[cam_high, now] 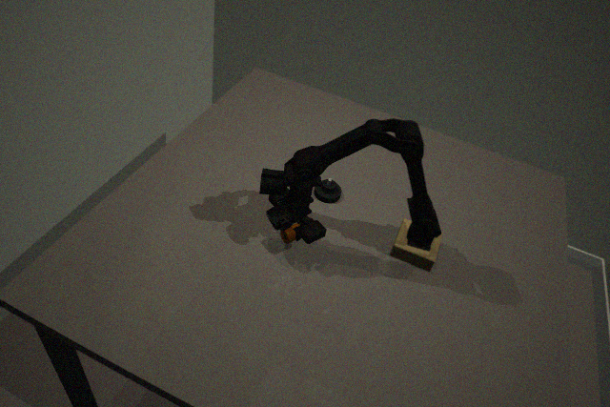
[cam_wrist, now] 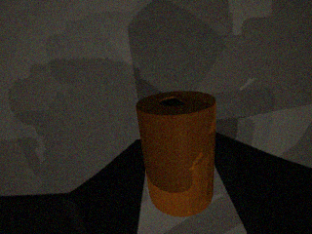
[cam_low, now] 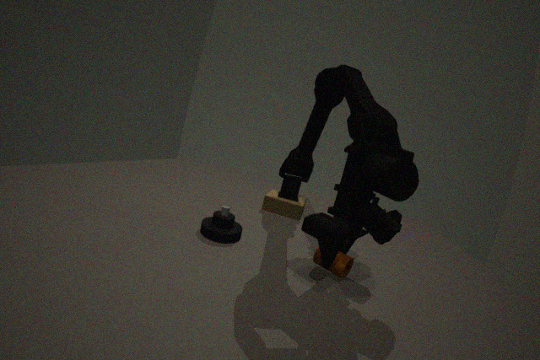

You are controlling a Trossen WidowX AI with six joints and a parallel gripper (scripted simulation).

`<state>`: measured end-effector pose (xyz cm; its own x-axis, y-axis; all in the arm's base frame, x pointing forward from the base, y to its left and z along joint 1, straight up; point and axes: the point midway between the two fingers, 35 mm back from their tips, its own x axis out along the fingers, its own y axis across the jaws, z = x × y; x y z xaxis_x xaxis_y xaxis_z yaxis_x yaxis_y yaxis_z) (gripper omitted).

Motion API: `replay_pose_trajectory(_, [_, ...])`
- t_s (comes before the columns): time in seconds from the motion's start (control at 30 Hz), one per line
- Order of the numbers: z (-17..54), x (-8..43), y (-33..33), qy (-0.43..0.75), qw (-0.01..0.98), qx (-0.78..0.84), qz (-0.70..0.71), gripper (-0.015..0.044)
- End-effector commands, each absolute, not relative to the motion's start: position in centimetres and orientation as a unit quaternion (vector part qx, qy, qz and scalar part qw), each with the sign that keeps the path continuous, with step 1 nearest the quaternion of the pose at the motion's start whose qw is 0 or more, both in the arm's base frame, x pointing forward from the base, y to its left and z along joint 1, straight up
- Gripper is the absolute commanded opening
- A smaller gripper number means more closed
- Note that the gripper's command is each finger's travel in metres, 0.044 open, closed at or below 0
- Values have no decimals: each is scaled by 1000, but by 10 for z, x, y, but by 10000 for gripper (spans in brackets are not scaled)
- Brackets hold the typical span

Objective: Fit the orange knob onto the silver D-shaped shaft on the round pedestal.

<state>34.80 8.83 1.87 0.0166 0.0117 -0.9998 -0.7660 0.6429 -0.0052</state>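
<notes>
Hand (cam_high: 295,232) (cam_low: 336,259) (cam_wrist: 175,142) was about half open, fingers closed on the orange knob (cam_high: 287,234) (cam_low: 342,264) (cam_wrist: 180,158), one on each side of its barrel. Knob lay on its side, long axis tilted slightly in the exterior view, low over the table (cam_high: 344,334) (cam_low: 109,282) (cam_wrist: 29,171); couldn't tell if it was touching. Main issue was axis vs axis: silver shaft (cam_high: 329,180) (cam_low: 225,211) stood upright on the round pedestal (cam_high: 327,193) (cam_low: 221,233), well apart from the knob, and the knob's axis ran closer to flat. Wrist view showed a dark opening (cam_wrist: 172,101) in one end face, probably the D hole. From the top and exterior views that end looked to face away from the pedestal, so carrying it straight across would have brought the wrong end first. My read: grasp stage just about done, fit not started. Next move called for a lift, then a big wrist turn to put the opening underneath and the axis vertical over the shaft, then a twist to match flats. Couldn't make out the flat on either part, too dark. Risk: knob slipping or pivoting between the fingers during the turn, which would throw off the flat alignment
</notes>
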Motion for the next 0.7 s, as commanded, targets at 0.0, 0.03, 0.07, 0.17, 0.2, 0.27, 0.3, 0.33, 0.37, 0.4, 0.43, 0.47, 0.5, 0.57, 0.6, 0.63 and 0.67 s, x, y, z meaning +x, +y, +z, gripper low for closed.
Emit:
replay_pose_trajectory(0.0, [26, 351, 89, 627, 654, -300, 298, 180])
replay_pose_trajectory(0.03, [26, 351, 89, 628, 655, -298, 296, 180])
replay_pose_trajectory(0.07, [26, 351, 89, 630, 658, -293, 291, 180])
replay_pose_trajectory(0.17, [26, 351, 89, 643, 671, -261, 261, 180])
replay_pose_trajectory(0.2, [26, 351, 89, 648, 675, -250, 250, 180])
replay_pose_trajectory(0.27, [26, 351, 89, 656, 683, -227, 228, 180])
replay_pose_trajectory(0.3, [26, 351, 89, 660, 687, -216, 217, 180])
replay_pose_trajectory(0.33, [26, 351, 89, 663, 690, -204, 206, 180])
replay_pose_trajectory(0.37, [26, 351, 89, 666, 694, -192, 195, 180])
replay_pose_trajectory(0.4, [26, 351, 89, 670, 697, -181, 183, 180])
replay_pose_trajectory(0.43, [26, 351, 89, 672, 699, -171, 174, 180])
replay_pose_trajectory(0.47, [26, 351, 89, 673, 700, -165, 169, 180])
replay_pose_trajectory(0.5, [26, 351, 89, 674, 701, -164, 167, 180])
replay_pose_trajectory(0.57, [26, 351, 89, 674, 701, -164, 167, 180])
replay_pose_trajectory(0.6, [26, 351, 89, 674, 701, -164, 167, 180])
replay_pose_trajectory(0.63, [26, 351, 89, 674, 701, -162, 165, 180])
replay_pose_trajectory(0.67, [26, 351, 89, 676, 703, -156, 160, 180])
